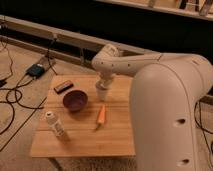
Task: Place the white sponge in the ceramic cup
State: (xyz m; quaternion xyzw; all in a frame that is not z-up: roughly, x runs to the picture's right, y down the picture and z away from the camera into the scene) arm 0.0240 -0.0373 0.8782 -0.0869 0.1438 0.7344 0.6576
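Note:
The gripper (103,84) hangs at the end of my white arm over the back middle of the wooden table (115,137). Directly under it, touching or nearly touching, stands the small white ceramic cup (101,93). The white sponge is not visible as a separate object; it is hidden by the gripper or out of view. I cannot tell whether anything is in the gripper.
A dark purple bowl (75,100) sits left of the cup. An orange carrot-shaped thing (101,116) lies in front of the cup. A white capped bottle (55,124) stands front left. A dark flat object (63,86) lies back left. Cables and a black box (37,70) lie on the floor.

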